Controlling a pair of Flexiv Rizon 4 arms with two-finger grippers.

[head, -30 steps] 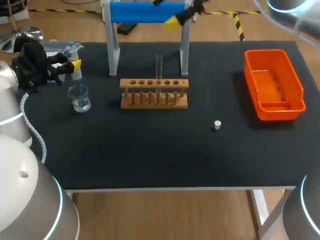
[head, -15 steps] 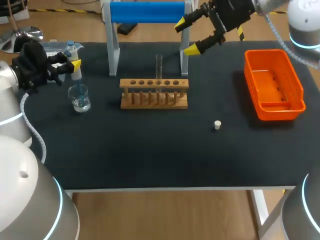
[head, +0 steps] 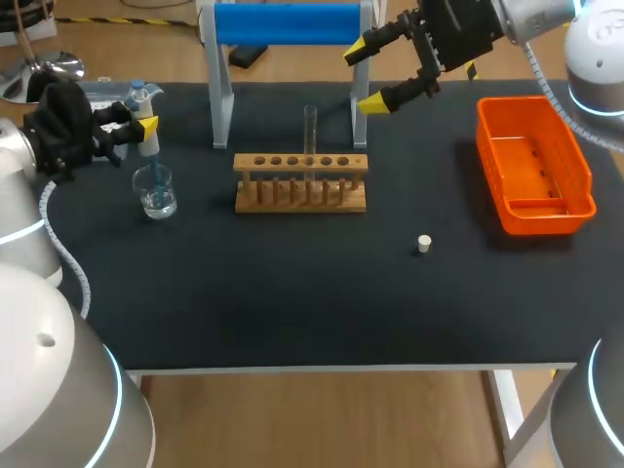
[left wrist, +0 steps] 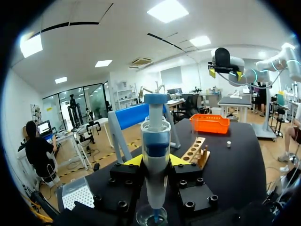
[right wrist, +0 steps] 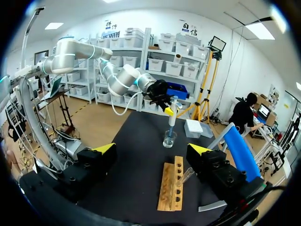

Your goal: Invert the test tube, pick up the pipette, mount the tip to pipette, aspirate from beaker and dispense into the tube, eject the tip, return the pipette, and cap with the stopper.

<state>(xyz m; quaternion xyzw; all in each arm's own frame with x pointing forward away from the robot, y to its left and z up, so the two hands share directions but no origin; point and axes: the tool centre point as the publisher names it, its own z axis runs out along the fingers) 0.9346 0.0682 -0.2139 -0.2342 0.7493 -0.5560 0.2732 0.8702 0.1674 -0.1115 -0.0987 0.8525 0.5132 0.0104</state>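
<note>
My left gripper (head: 138, 125) is shut on the blue-and-white pipette (head: 146, 117), held upright at the table's left with its tip down in the glass beaker (head: 156, 190). In the left wrist view the pipette (left wrist: 155, 150) stands between the yellow fingertips, with the beaker (left wrist: 151, 217) under it. A clear test tube (head: 310, 132) stands upright in the wooden rack (head: 300, 182). The white stopper (head: 423, 244) lies on the mat to the right of the rack. My right gripper (head: 388, 70) hangs open and empty above the table's back, to the right of the rack (right wrist: 170, 190).
An orange bin (head: 533, 161) sits at the right edge. A stand with a blue roll (head: 288, 23) rises behind the rack. A tip box (head: 105, 94) lies at the back left, behind my left gripper.
My right arm has swung in from the upper edge, and its open gripper now hangs right of the blue-roll stand. The left arm, pipette and beaker have not moved.
</note>
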